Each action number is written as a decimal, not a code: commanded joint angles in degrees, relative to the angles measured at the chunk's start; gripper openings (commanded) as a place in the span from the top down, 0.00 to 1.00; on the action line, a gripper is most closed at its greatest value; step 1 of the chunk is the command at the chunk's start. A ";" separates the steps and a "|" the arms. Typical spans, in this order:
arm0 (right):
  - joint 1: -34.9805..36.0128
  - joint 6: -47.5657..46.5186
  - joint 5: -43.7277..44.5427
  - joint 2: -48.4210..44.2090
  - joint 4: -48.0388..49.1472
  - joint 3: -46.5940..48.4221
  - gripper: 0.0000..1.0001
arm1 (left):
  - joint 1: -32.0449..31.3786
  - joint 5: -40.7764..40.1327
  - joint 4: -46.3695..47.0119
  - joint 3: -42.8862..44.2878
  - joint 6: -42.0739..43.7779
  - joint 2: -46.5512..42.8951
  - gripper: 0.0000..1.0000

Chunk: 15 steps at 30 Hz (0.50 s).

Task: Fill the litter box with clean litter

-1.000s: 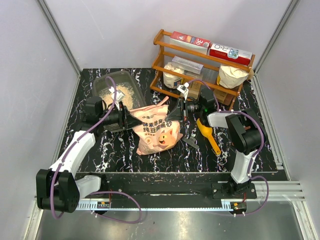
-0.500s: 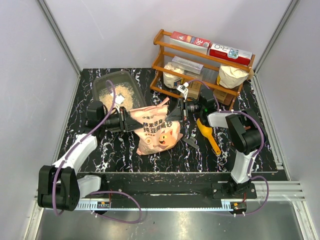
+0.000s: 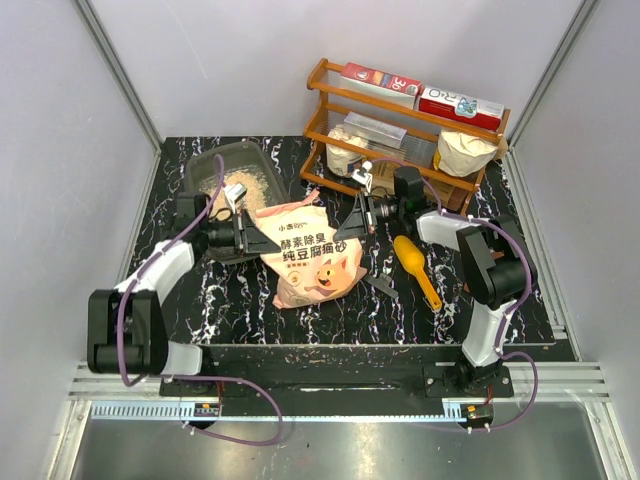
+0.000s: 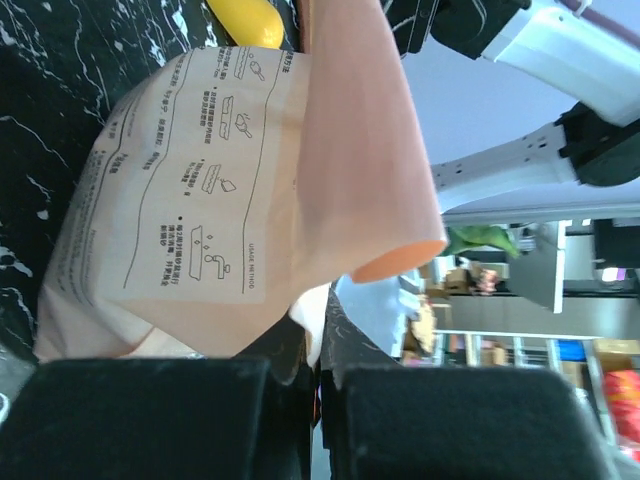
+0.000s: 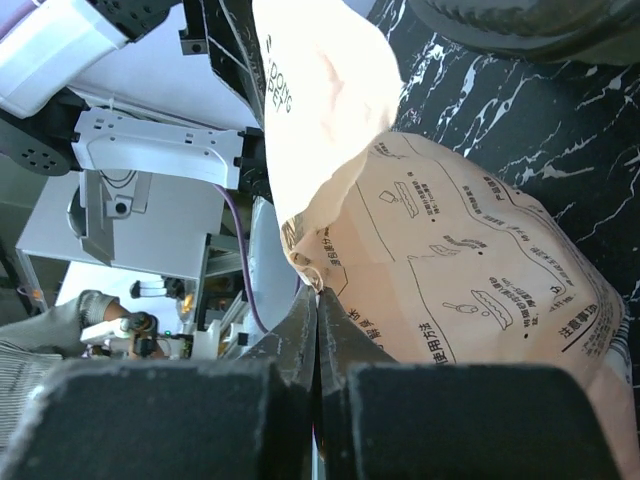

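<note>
The pink bag (image 3: 312,258) with the cat face lies mid-table, its top edge stretched between both grippers. My left gripper (image 3: 264,241) is shut on the bag's left top corner, and in the left wrist view the jaws (image 4: 326,305) pinch the bag (image 4: 220,190) edge. My right gripper (image 3: 347,229) is shut on the right top corner; its tips (image 5: 319,291) clamp the crumpled bag (image 5: 470,280) edge. The grey litter box (image 3: 205,165) sits behind the left gripper at the back left. A thin layer of clean litter (image 3: 252,183) lies in it.
A yellow scoop (image 3: 417,267) lies right of the bag, under the right forearm. A wooden rack (image 3: 330,115) with boxes and bags stands at the back right. A small dark tool (image 3: 380,285) lies by the bag's lower right.
My left gripper has closed on the bag's left top corner. The right gripper has barely moved.
</note>
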 commanded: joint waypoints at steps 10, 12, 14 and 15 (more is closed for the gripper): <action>-1.44 4.53 -3.06 -1.42 -23.55 11.03 1.00 | 0.86 10.71 -23.26 7.98 -8.39 11.03 1.00; -1.62 7.61 -2.35 -1.42 -22.94 10.33 1.00 | 1.04 11.59 -15.45 4.03 -15.09 11.29 1.00; -1.53 8.23 -2.62 -1.51 -22.94 9.89 1.00 | 1.04 13.61 -8.24 1.48 -23.28 12.26 1.00; -1.62 8.58 -2.88 -1.33 -22.94 9.71 1.00 | 1.04 13.88 -7.70 1.47 -24.08 12.44 1.00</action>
